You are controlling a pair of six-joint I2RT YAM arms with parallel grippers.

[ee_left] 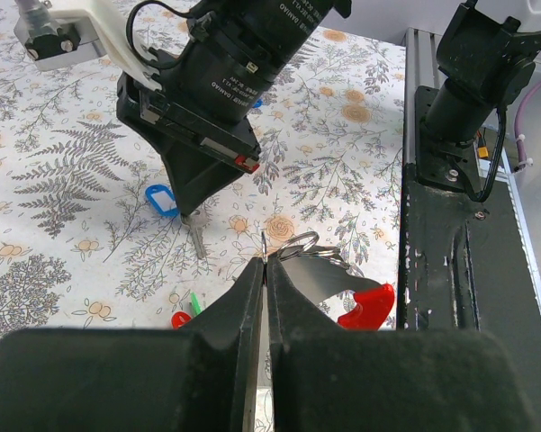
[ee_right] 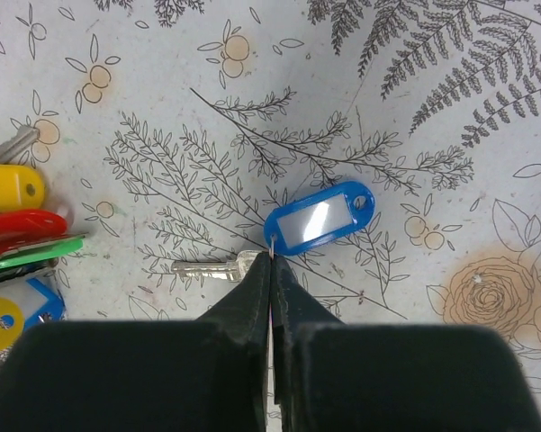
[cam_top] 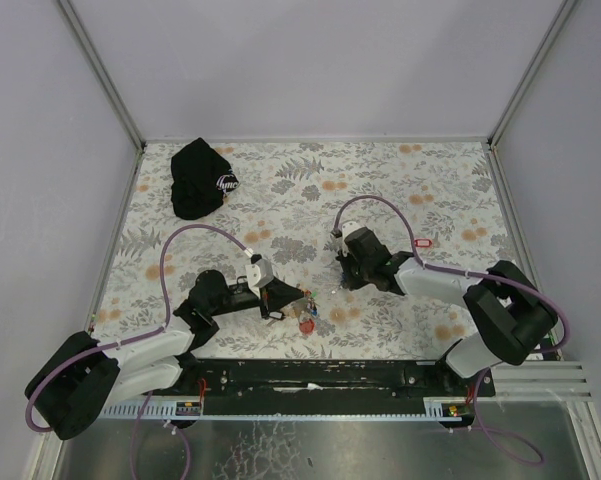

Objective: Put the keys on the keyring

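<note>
My left gripper (ee_left: 265, 263) is shut on the edge of the thin keyring (ee_left: 299, 243). The ring's red plastic piece (ee_left: 367, 306) hangs to its right and shows in the top view (cam_top: 305, 322). My right gripper (ee_right: 271, 255) is shut on the small loop of the blue-tagged key: the blue tag (ee_right: 320, 218) lies just beyond the tips and the silver key blade (ee_right: 207, 267) to the left. The left wrist view shows that gripper (ee_left: 191, 212) tip-down on the cloth by the blue tag (ee_left: 162, 200). More keys with yellow, red and green tags (ee_right: 18, 225) hang in a bunch from the keyring.
A black cap with a white logo (cam_top: 200, 178) lies at the back left. A lone small red tag (cam_top: 424, 241) lies at the right of the floral cloth. The black base rail (ee_left: 450, 252) runs close to the right of my left gripper. White walls enclose the table.
</note>
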